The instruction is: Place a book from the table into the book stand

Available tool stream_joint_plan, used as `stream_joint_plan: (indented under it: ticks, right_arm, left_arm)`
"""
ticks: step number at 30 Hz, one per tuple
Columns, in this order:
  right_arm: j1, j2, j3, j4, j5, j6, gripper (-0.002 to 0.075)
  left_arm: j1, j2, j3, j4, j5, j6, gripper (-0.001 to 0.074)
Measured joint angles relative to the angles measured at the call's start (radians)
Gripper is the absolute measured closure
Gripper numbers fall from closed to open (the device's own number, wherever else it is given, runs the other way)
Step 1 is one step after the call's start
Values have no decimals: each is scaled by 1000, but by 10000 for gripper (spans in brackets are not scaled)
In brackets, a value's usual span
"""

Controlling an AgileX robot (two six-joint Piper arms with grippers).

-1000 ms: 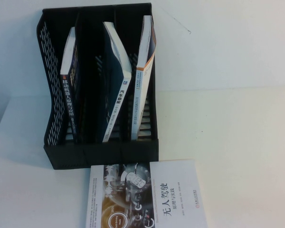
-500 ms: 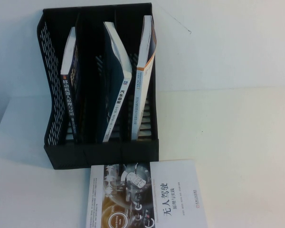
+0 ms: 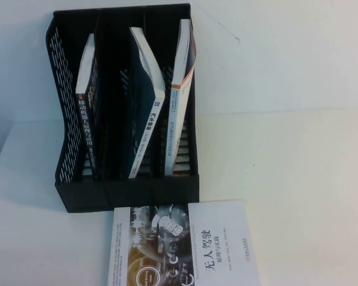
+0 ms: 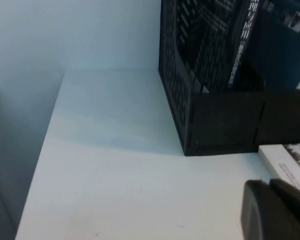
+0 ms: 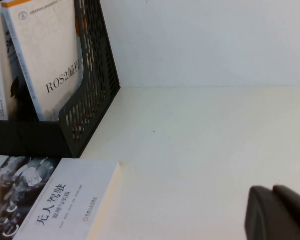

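Observation:
The black book stand stands at the back left of the white table. The black book, dark spine with white Chinese title, stands upright in the stand's left slot; its spine also shows in the left wrist view. Neither gripper shows in the high view. My left gripper is shut and empty, over the table to the left of the stand's front corner. My right gripper is shut and empty over bare table to the right of the stand.
A white-and-grey book with a gear photo lies flat in front of the stand, seen also in the wrist views. A dark teal book leans in the middle slot. A cream-covered book fills the right slot.

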Motion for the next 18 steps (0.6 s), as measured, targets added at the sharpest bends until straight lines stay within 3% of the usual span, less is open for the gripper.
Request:
stream_joint_plan:
  ticks: [15,18]
  right_arm:
    - [0,0,0,0,0,0,723]
    - [0,0,0,0,0,0,723]
  left_arm:
    - [0,0,0,51,33,35,736]
    - [0,0,0,136,33,-4,736]
